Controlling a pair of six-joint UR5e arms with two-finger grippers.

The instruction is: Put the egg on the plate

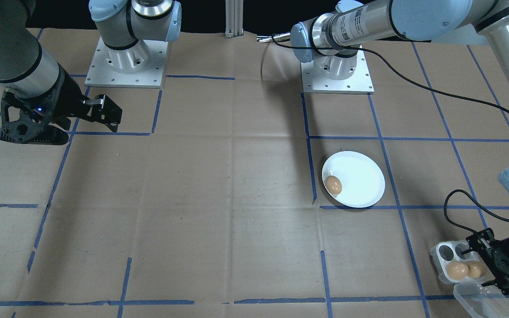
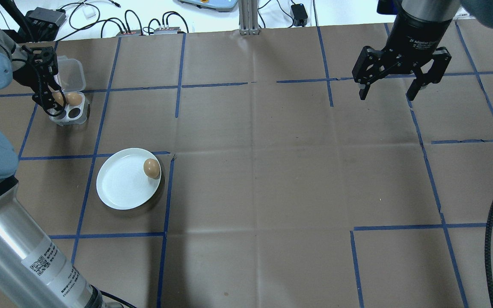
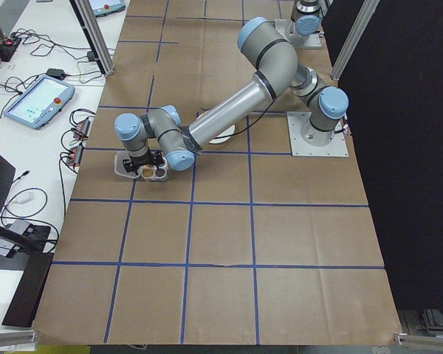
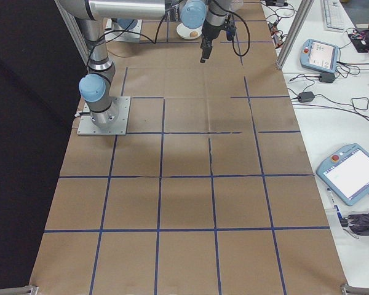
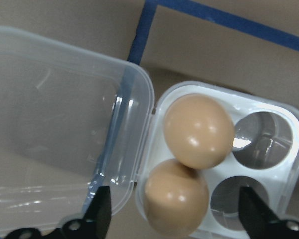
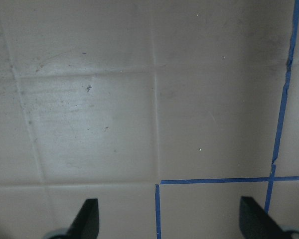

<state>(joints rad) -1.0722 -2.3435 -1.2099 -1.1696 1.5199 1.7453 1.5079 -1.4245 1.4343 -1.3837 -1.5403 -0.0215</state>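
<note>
A round white plate [image 2: 120,184] [image 1: 367,179] lies on the left half of the table, and one brown egg [image 2: 152,168] [image 1: 333,184] rests near its rim. Two more brown eggs [image 5: 198,130] [image 2: 74,98] sit in a small white four-hole egg tray [image 1: 446,252] [image 5: 289,164]. My left gripper [image 5: 175,214] [image 2: 56,96] hangs open just above this tray, its fingers on either side of the nearer egg [image 5: 175,196] without touching it. My right gripper [image 2: 387,95] [image 6: 169,221] hovers open and empty over bare table at the far right.
The tray's clear lid [image 5: 55,139] [image 1: 484,300] lies folded open beside it. Two tray holes [image 5: 264,139] stand empty. Brown paper with blue tape lines [image 2: 169,188] covers the table. Cables and boxes [image 2: 144,25] line the far edge.
</note>
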